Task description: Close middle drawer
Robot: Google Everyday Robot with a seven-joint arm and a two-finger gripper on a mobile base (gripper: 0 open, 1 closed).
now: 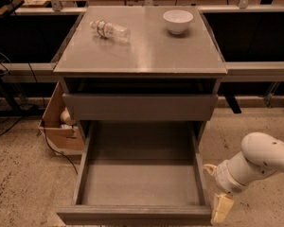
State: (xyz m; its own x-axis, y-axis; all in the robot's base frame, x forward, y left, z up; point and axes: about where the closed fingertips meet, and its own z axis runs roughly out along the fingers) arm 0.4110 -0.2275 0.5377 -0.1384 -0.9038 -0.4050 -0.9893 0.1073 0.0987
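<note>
The middle drawer (pixel 142 186) is a grey, handle-less tray pulled far out of the cabinet, with its inside empty. Its flat front panel (pixel 132 215) is at the bottom of the view. Above it, another grey drawer front (pixel 139 107) sits nearly flush under the cabinet top. My gripper (pixel 214 189) is on a white arm at the lower right, just outside the drawer's front right corner. Its two cream fingers (pixel 221 208) stand apart and hold nothing. The lower finger is close beside the front panel's right end.
A clear plastic bottle (pixel 110 30) lies on the cabinet top (pixel 142 56) and a white bowl (pixel 178 21) stands there too. A cardboard box (pixel 61 126) sits on the floor left of the cabinet. Cables lie at far left. Speckled floor stretches to the right.
</note>
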